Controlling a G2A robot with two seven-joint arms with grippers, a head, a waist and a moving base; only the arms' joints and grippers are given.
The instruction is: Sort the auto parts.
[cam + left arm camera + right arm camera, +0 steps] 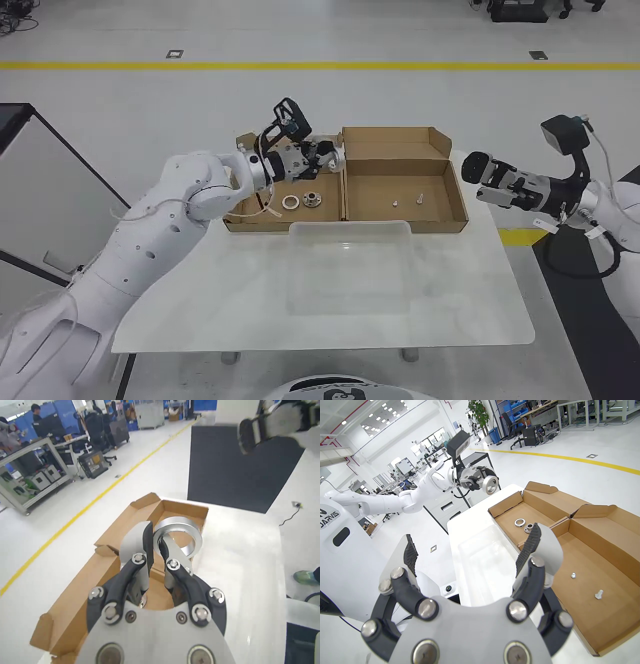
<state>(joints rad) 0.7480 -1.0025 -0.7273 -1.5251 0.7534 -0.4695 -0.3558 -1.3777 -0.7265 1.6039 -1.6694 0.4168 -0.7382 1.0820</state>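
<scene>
Your left gripper (155, 540) is clamped on the large metal ring (178, 536). One finger (163, 548) goes through the hole and the other presses on the outside, so the ring's wall is pinched between them. The ring hangs in the air, clear of everything, above the far part of the left box (250, 215), close to where the two cartons meet.

Below it, on that box's floor, a small ring (289, 202) lies flat with a flanged part (312, 199) just beside it.

Look across to the right box (405, 180), which stands against the left one. Two small fasteners (396, 201) sit near each other on its floor.

Your right gripper (472, 545) is spread wide and holds nothing. It hovers just beyond the right box's outer wall.

In front of both boxes a clear bin (350, 235) rests on the white table (480, 310), touching or nearly touching the cartons.
</scene>
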